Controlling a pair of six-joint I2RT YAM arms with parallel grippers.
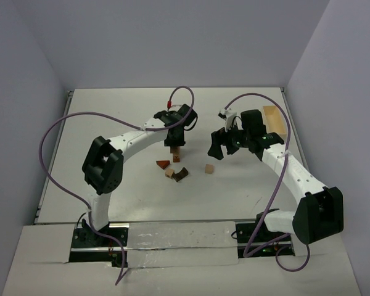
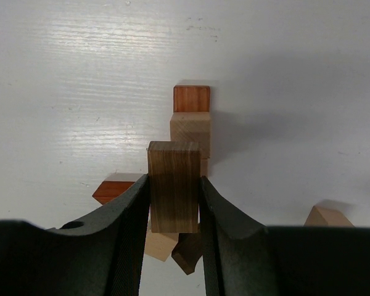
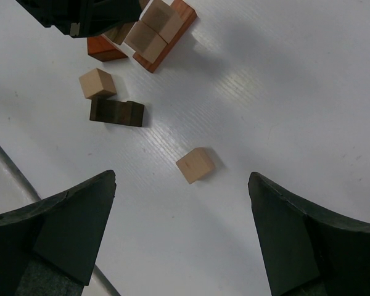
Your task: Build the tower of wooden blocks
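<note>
While the left fingers (image 2: 126,228) pinch a dark bar (image 2: 174,185) by its long sides, the tower (image 1: 176,151) stands near the middle of the worktop (image 1: 111,123), right under them. From the left wrist, the stack shows a tan block (image 2: 190,132) and a reddish block (image 2: 192,98) beyond the bar's free end. Whether the bar already touches them cannot be told.

The step in hand looks like setting this bar on the stack. The next move calls for squaring its end over the top block, lowering gently until it seats, then letting go without dragging sideways. The stack is narrow and could tip.

The right fingers (image 3: 68,228) are spread wide and empty, between the tower and the right edge, with a loose cube (image 3: 196,165) lying on the worktop between them in the wrist view. A wedge (image 1: 163,164), a second cube (image 1: 169,173) and an arch (image 1: 181,175) lie just on the near-edge side of the tower, not yet stacked.
</note>
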